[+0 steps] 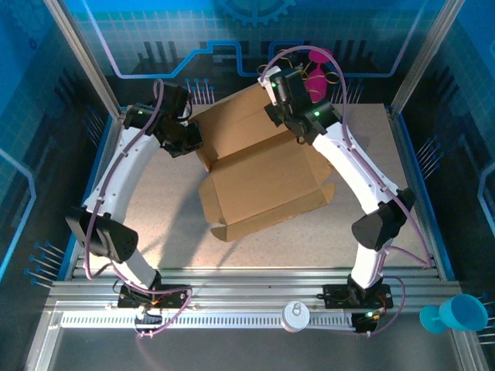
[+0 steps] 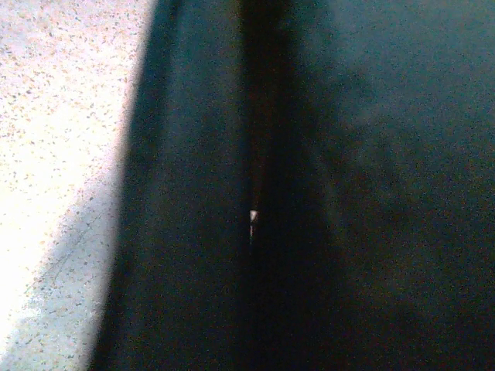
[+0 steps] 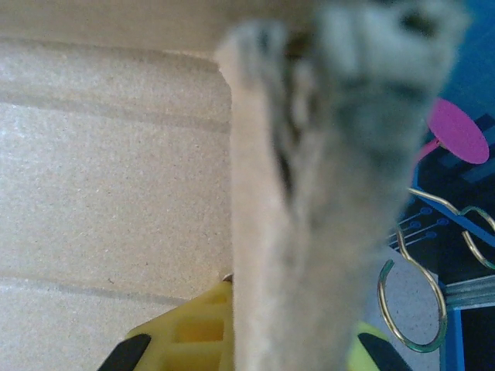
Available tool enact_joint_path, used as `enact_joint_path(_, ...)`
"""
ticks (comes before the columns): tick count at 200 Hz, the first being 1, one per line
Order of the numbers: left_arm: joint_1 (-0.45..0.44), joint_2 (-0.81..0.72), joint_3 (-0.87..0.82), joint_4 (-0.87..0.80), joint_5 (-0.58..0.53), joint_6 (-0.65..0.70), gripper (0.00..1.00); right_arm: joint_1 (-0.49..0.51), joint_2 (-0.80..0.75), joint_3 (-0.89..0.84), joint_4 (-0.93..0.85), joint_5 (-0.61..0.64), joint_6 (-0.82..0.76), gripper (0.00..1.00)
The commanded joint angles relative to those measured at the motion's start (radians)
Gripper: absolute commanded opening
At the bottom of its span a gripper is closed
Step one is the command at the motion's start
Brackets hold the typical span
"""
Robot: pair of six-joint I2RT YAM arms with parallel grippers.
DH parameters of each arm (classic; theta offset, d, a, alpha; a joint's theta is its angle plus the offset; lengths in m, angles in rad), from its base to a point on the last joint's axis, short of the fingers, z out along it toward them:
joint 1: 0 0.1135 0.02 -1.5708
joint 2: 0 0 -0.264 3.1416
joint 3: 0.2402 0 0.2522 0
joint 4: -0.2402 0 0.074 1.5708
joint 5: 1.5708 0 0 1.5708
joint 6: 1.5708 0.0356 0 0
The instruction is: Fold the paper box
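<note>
The paper box [image 1: 263, 185] is plain brown cardboard, partly folded, in the middle of the table. Its base lies flat and a back panel stands up at the far side. My left gripper [image 1: 189, 143] sits at the left end of that raised panel. In the left wrist view the cardboard [image 2: 371, 193] is dark and very close, running edge-on down the middle, and my fingers are hidden. My right gripper [image 1: 286, 116] is at the panel's right end. A cardboard flap [image 3: 116, 193] runs edge-on between the yellow fingers [image 3: 193, 336] of the right gripper [image 3: 282, 340], which is shut on it.
Speckled table [image 2: 54, 154] lies left of the box. A pink object [image 1: 319, 66] and wire rings [image 3: 410, 309] sit behind the right gripper. On the front rails are a white round lid [image 1: 295, 315] and a blue cup [image 1: 456, 313]. Blue walls enclose the table.
</note>
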Motion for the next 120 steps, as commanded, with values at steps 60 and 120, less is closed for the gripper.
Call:
enact_joint_path(60, -0.002, 0.031, 0.111, -0.06, 0.059, 0.009, 0.0, 0.031, 0.102, 0.131, -0.222, 0.244, 0.078, 0.0)
enact_joint_path(120, 0.001, 0.064, 0.177, -0.118, 0.055, 0.04, 0.0, -0.021, 0.091, 0.166, -0.281, 0.068, 0.101, 0.01)
